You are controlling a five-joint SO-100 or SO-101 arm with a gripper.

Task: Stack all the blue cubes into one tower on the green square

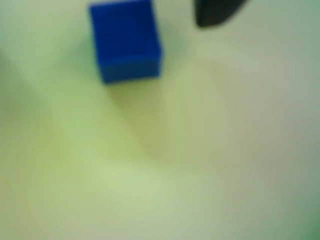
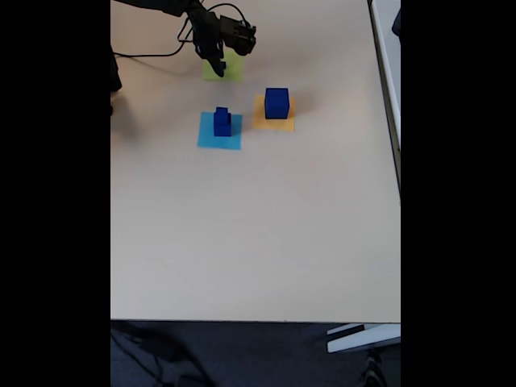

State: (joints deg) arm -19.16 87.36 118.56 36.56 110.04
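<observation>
Fixed view first: we see a pale table (image 2: 258,234) with three flat patches near its far end. The green square (image 2: 228,71) lies farthest back, partly covered by the black gripper (image 2: 219,66) that hangs over it, so we make out just its right and lower parts. In front and to the right sits the orange square (image 2: 274,122), carrying the large blue cube (image 2: 276,103), which stands upright with its edges roughly in line with the patch. To the left of that, the light-blue square (image 2: 218,135) holds a small stack of blue cubes (image 2: 222,122): a smaller cube on a somewhat bigger one, its long axis upright. How many cubes make up that stack is too small for us to settle. The two blue groups stand apart, neither touching the green square.

We can tell from the fixed view that the fingers are partly spread; they show as two dark shapes with a gap between them.

Wrist view is badly blurred. We make out one blue cube (image 1: 127,40) near the top edge, a yellow-green wash below it, and a dark finger tip (image 1: 215,12) cut off at the top right.
</observation>
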